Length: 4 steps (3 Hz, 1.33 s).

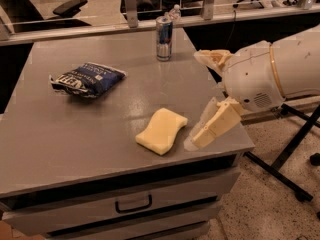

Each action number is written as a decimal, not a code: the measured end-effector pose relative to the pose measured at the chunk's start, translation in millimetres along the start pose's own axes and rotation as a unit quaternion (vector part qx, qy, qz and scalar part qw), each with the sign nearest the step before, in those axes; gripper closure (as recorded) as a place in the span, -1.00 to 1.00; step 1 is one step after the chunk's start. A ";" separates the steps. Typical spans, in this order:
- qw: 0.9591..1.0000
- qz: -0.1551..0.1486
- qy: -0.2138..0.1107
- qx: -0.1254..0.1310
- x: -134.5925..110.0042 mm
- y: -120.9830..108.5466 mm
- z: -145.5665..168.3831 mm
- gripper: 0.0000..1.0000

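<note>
A yellow sponge lies flat near the front right of the grey table. My gripper reaches in from the right and stands open, with nothing between its fingers. One finger points left over the table's right side, and the other finger hangs low just right of the sponge, close to it but apart. A blue chip bag rests at the left. An upright silver and blue can stands at the back.
The table has a drawer with a handle below its front edge. Black stand legs cross the floor to the right. Office chairs and a rail run behind the table.
</note>
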State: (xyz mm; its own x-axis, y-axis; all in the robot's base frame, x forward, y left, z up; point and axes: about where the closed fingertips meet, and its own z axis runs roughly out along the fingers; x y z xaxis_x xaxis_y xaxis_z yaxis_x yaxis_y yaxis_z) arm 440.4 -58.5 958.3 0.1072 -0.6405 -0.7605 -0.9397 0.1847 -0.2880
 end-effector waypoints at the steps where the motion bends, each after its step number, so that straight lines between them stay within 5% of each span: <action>1: 1.000 -0.007 -0.013 0.006 8.9 -15.0 21.3 -1.00; 3: 0.994 -0.059 -0.082 0.038 71.1 -112.1 147.0 -1.00; 4: 0.994 -0.059 -0.083 0.038 63.5 -115.0 141.4 -1.00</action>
State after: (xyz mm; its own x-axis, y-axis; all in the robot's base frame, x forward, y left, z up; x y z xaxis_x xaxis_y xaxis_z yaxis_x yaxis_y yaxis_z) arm 601.2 -15.0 860.8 0.2734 -0.5311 -0.8020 -0.8907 0.1750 -0.4195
